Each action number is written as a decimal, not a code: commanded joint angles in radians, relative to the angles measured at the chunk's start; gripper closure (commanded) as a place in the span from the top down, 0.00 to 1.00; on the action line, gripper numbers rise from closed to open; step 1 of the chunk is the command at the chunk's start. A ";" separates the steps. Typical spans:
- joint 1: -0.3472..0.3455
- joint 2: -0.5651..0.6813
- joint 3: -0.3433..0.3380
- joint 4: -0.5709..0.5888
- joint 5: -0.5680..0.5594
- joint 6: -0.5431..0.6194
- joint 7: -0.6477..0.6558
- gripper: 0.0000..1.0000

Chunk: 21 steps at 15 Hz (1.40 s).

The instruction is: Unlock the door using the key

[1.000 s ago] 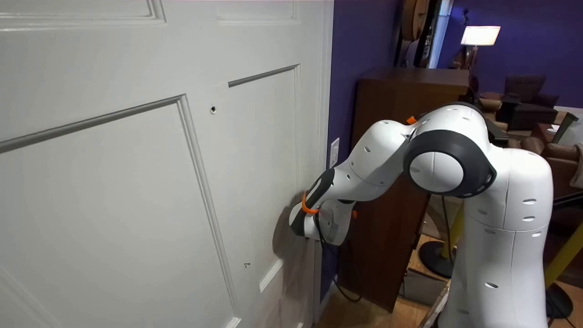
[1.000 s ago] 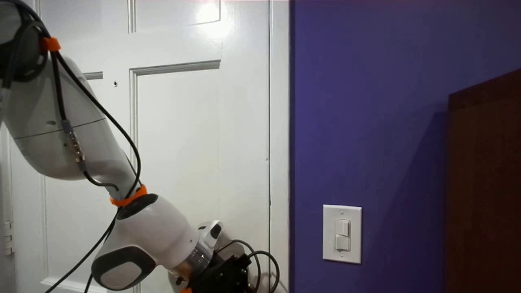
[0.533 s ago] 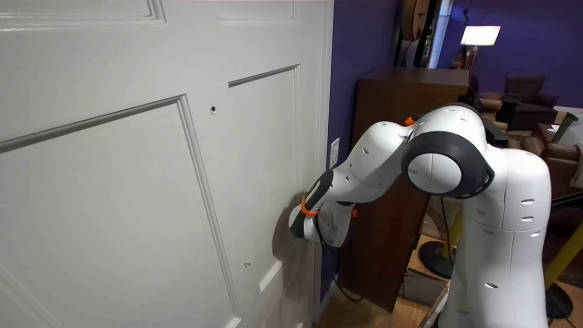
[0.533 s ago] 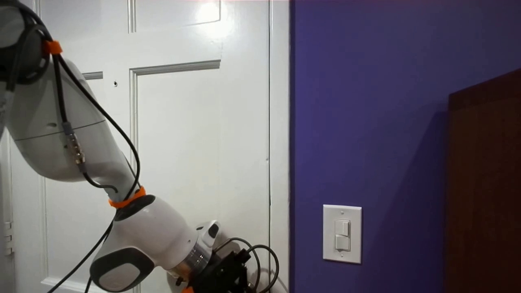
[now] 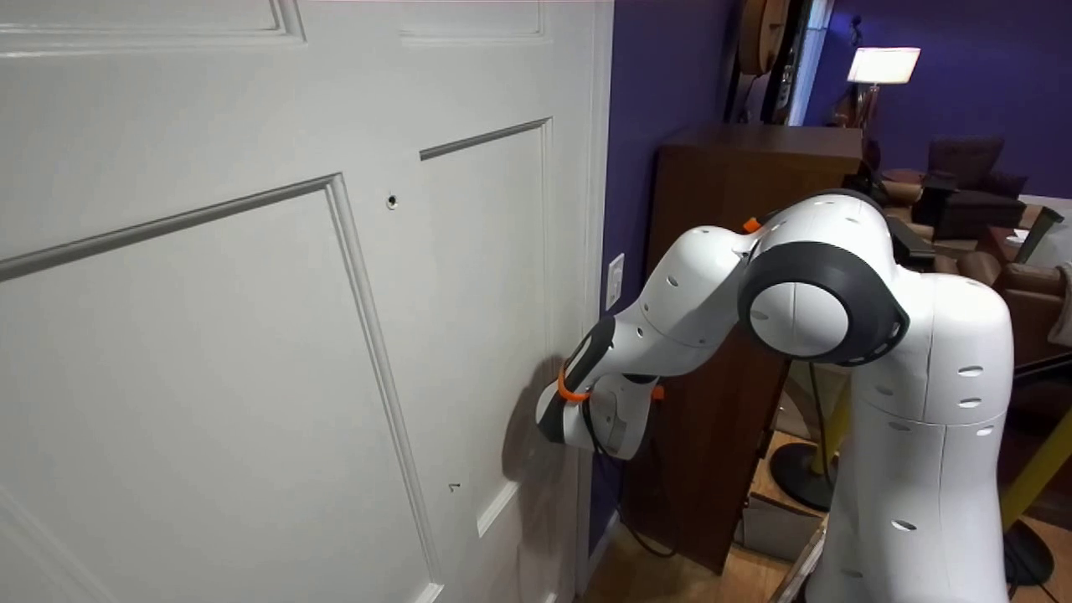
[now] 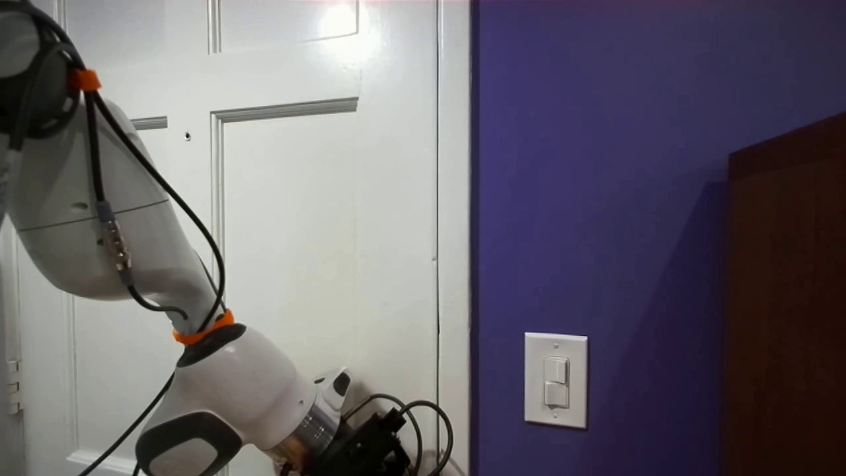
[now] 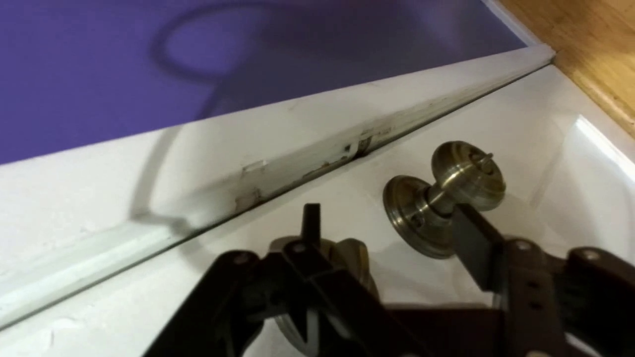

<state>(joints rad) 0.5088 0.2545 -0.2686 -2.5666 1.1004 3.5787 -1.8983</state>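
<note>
The white panelled door (image 5: 226, 402) fills much of both exterior views and stands against its frame. In the wrist view a brass knob (image 7: 469, 178) with a small turn piece sticks out from it. Left of the knob, a brass thumb-turn (image 7: 354, 252) on a round plate is partly covered by one of my fingers. My gripper (image 7: 391, 228) is open, its fingers wide apart, with part of the knob's base plate seen between them. The right finger's pad (image 7: 474, 253) overlaps the knob's base plate in the picture; contact cannot be told. No key shows; it is hidden or out of view.
The white door frame (image 6: 455, 198) borders the purple wall (image 6: 595, 132), which bears a light switch (image 6: 555, 380). A dark brown cabinet (image 5: 720, 452) stands close to my arm. Loose cables (image 6: 436, 416) loop by the wrist. Wooden floor (image 7: 595, 44) shows at a corner.
My wrist has shifted slightly. The door looks unmoved. The fingers do not show in the earlier frames.
</note>
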 commanded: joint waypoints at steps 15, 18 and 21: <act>-0.006 -0.358 -0.026 -0.047 0.387 -0.049 -0.108 1.00; -0.007 -0.434 -0.025 -0.048 0.466 -0.087 -0.136 1.00; -0.004 -0.491 -0.030 -0.048 0.546 -0.135 -0.164 1.00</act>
<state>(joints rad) 0.5039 -0.1425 -0.2917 -2.5942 1.5592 3.4952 -1.9988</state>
